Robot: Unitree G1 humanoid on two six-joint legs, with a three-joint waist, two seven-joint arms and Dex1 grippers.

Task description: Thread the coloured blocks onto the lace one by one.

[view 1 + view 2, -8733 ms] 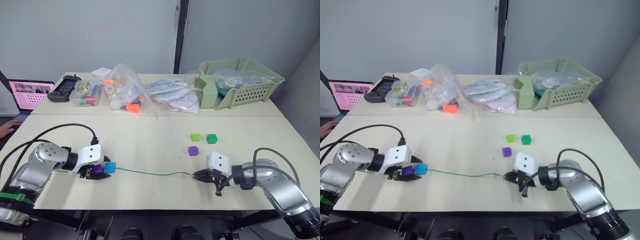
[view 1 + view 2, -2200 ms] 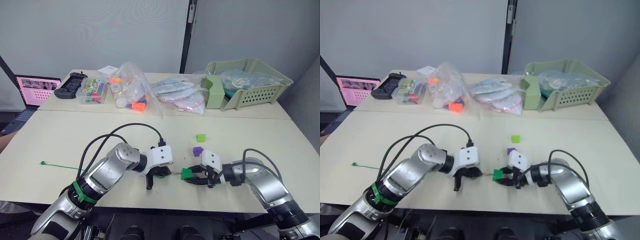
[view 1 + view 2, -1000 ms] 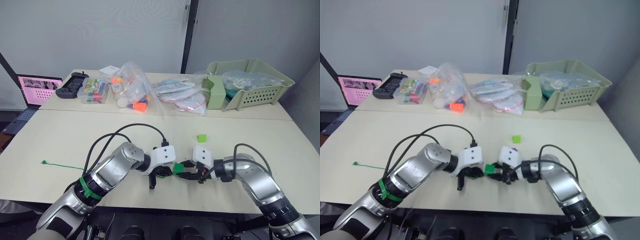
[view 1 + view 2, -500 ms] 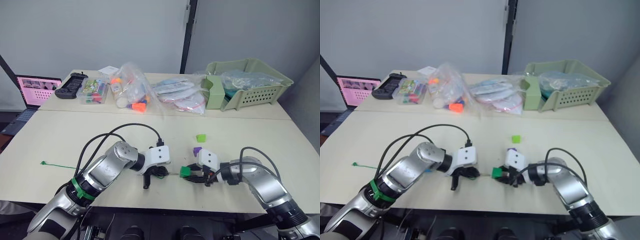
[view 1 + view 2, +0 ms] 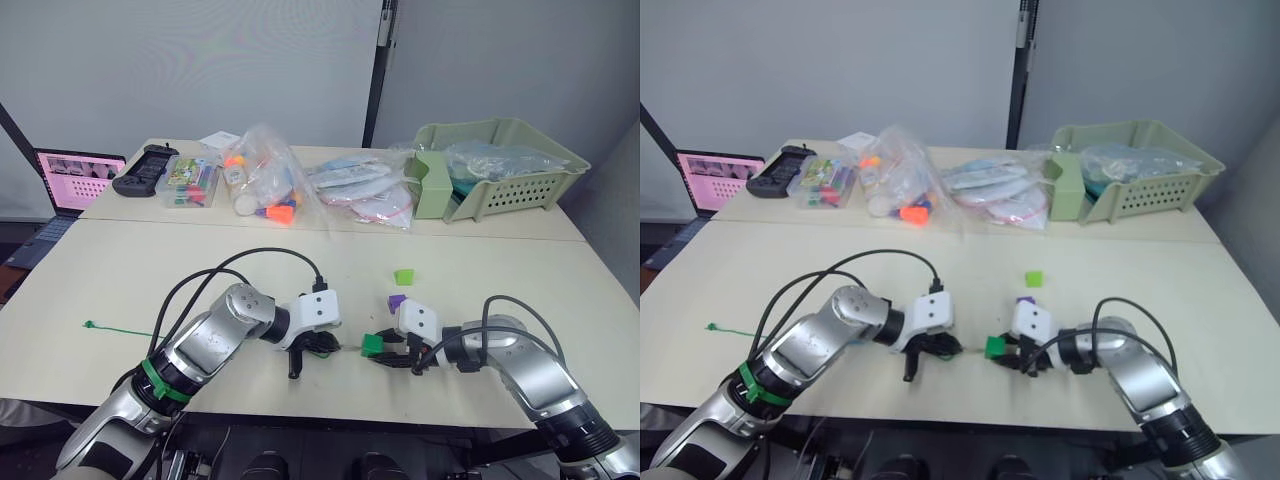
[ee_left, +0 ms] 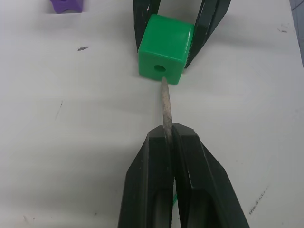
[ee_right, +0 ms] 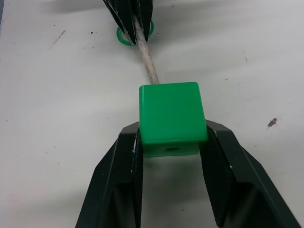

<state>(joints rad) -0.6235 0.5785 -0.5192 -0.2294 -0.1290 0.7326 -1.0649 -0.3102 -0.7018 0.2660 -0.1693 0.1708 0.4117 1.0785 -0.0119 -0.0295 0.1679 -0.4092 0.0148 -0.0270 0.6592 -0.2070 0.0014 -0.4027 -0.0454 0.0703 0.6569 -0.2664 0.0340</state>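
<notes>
The dark green plastic cube (image 7: pixel 171 118) is sitting clamped between the fingers of the right hand (image 5: pixel 384 352), near the front edge of the pale surface (image 5: pixel 150 280). The left hand (image 6: pixel 167 137) is pinching the stiff pale tip (image 6: pixel 166 107) of the thin green lace (image 5: pixel 120 331), its fingers pressed together, and the tip is touching the cube's face just under the hole. The lace is trailing off toward the surface's left edge. A small purple cube (image 5: pixel 395 300) and a lime green cube (image 5: pixel 403 275) are lying just behind the right hand. Along the far edge, a pale green slotted basket (image 5: pixel 520 190) is holding clear plastic bags. Open room is lying between the hands and the far clutter.
</notes>
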